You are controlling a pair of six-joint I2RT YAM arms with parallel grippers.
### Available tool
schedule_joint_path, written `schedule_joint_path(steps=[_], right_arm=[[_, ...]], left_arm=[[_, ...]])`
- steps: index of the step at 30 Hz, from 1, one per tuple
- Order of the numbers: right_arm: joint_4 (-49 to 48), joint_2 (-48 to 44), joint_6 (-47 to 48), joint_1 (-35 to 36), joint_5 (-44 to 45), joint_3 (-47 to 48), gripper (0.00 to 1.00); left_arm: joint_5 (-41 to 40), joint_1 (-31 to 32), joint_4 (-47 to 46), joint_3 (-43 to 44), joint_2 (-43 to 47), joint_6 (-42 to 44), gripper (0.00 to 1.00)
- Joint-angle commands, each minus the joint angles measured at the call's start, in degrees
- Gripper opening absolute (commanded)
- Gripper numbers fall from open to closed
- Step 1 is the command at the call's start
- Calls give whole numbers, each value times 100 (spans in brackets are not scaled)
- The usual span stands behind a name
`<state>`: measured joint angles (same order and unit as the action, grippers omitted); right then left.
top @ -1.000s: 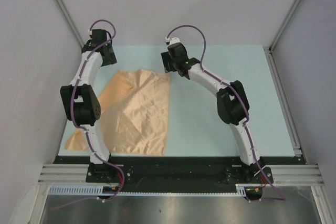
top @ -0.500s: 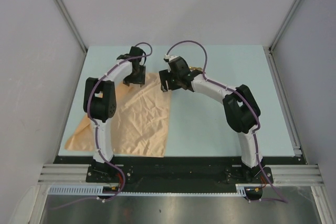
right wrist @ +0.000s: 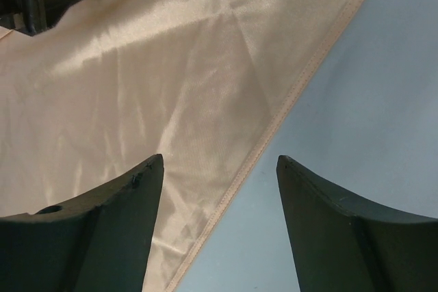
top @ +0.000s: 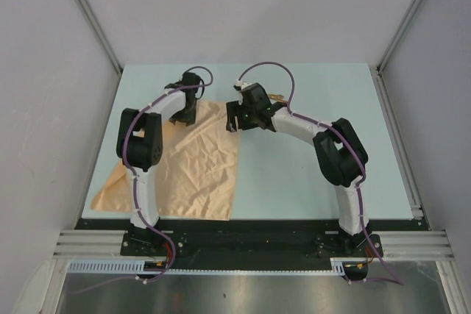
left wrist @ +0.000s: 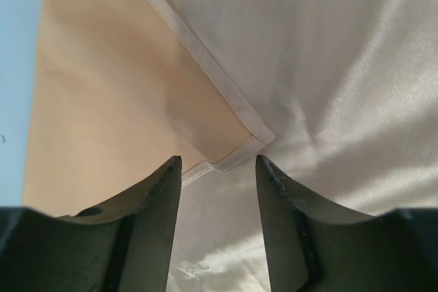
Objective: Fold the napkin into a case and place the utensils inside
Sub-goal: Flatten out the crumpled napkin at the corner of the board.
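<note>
Swung inward, left gripper [left wrist: 217, 162] and right gripper [right wrist: 219, 162] are gaping over napkin's [top: 199, 167] 12 o'clock edge; I am only beginning folding.

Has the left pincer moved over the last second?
Yes, the left pincer has swung right, away from the left edge of the table, and now sits over the far edge of the napkin.

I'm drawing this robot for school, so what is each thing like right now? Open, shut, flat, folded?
napkin, lying on the table, creased, one corner folded over, not yet a case.
left pincer, open, over that folded-over corner.
right pincer, open, over the napkin's right hem, holding nothing.
utensils, outside the napkin, mostly hidden.
</note>
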<state>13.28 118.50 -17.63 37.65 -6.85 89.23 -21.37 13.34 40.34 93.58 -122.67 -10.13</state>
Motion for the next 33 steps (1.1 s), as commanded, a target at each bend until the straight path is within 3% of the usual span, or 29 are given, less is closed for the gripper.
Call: schedule_joint_path(steps=[1, 4, 5, 8, 12, 14, 16, 17, 18, 20, 24, 26, 29, 33], right_arm=[[-326, -196, -127, 58, -132, 50, 71], [-343, -195, -118, 129, -106, 59, 71], [-361, -195, -127, 137, -97, 59, 71], [-405, -143, -144, 146, -106, 103, 71], [-388, -3, -179, 164, -281, 305, 70], [-405, 94, -241, 190, -360, 428, 70], [-440, 147, -364, 199, -474, 481, 70], [-492, 191, -390, 216, -527, 507, 70], [-502, 217, -408, 217, -606, 551, 70], [-441, 366, -373, 217, -633, 648, 71], [-90, 657, -496, 120, -20, 1034, 72], [157, 710, -566, 85, 611, 1105, 72], [184, 754, -549, -47, 1071, 1158, 73], [324, 1157, -645, -328, 1124, 1596, 73]], left_arm=[[-587, -51, -307, 11, 226, 143, 46], [-597, -147, -562, 19, 314, 309, 30], [-597, -165, -501, 89, 297, 310, 19], [-684, -227, -386, 336, 253, 345, 1], [-2079, -402, -666, 687, 148, 722, 0], [-3308, -814, -1243, 1134, -150, 1265, 1], [-4030, -1244, -1563, 1852, -449, 1766, 27], [-4190, -1307, -1468, 2161, -729, 1830, 50], [-4348, -1308, -1389, 2443, -801, 1839, 66], [-4096, -1308, -1275, 2779, -689, 1875, 92], [-3666, -1063, -1196, 2350, -5, 1690, 98], [-2913, -957, -723, 2069, 286, 1060, 98], [-2242, -930, 183, 1691, 866, -127, 91], [-278, -746, -182, 340, 1657, -587, 82]])
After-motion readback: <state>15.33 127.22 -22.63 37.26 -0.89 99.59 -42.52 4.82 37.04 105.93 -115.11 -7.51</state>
